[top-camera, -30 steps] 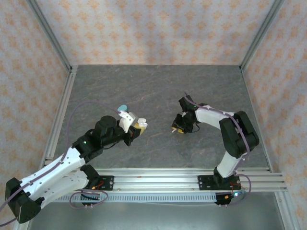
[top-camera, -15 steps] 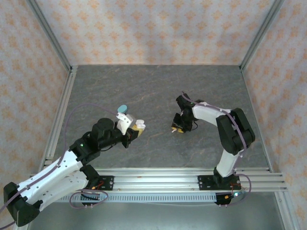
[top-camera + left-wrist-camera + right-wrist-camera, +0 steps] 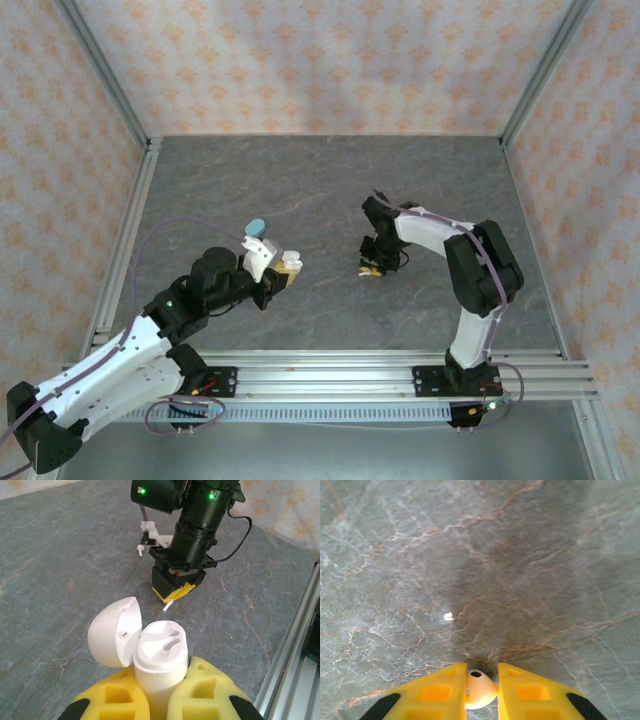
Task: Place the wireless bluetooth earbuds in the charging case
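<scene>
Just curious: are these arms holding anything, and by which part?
The left tool grips the open case by its lower body. The right tool pinches an earbud by its rounded head, stem poking out.

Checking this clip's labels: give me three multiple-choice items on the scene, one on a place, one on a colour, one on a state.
1. Where is the white case? A on a shelf; B in the left pincer; C in the right pincer.
2. What colour is the small rounded thing on the table near the left pincer? A red; B black; C teal.
3. How is the case's lid? A open; B shut; C missing.
Answers: 1 B, yellow pads clamp its base; 2 C, it is pale teal; 3 A, it is tipped back, leaving the hollows exposed.
</scene>
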Available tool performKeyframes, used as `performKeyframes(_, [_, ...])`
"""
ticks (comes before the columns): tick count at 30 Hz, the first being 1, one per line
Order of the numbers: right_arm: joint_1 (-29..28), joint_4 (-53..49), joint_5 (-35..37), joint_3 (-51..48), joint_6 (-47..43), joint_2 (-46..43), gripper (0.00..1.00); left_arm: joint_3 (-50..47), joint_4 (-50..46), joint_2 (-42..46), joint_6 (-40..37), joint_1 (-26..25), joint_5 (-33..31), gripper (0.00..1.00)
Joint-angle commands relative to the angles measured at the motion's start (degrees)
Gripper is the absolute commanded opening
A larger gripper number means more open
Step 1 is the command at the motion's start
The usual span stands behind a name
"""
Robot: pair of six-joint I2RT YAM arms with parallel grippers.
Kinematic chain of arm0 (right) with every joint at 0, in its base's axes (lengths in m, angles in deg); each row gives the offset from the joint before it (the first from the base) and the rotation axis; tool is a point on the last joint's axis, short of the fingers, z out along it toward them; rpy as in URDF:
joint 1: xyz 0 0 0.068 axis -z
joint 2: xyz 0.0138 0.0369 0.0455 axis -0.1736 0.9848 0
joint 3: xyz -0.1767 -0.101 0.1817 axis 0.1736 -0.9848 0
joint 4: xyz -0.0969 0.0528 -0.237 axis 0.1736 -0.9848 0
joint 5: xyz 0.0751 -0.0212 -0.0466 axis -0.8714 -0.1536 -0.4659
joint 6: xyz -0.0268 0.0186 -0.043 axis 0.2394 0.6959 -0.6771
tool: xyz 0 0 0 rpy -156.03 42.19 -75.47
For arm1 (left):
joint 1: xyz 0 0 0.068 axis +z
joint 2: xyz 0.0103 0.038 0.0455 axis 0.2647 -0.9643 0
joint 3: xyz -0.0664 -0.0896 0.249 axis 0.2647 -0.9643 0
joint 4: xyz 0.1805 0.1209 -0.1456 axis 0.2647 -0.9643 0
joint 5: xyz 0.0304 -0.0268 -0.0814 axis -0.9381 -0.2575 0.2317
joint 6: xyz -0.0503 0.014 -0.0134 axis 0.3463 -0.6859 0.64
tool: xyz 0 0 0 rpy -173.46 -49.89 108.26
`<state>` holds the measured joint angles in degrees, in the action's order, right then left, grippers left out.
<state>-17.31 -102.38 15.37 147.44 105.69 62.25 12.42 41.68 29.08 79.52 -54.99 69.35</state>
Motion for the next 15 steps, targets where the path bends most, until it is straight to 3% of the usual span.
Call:
performKeyframes(1, [-1.97, 2.14, -1.19, 3.36, -3.82, 1.87, 0.19, -0.69, -0.65, 1.02, -0.45, -0.18, -0.98, 0.0])
performKeyframes(15, [-4.22, -16.35, 1.7, 16.1, -25.61, 9.65, 0.18, -0.86, -0.07, 0.54, -0.13, -0.18, -1.23, 0.0])
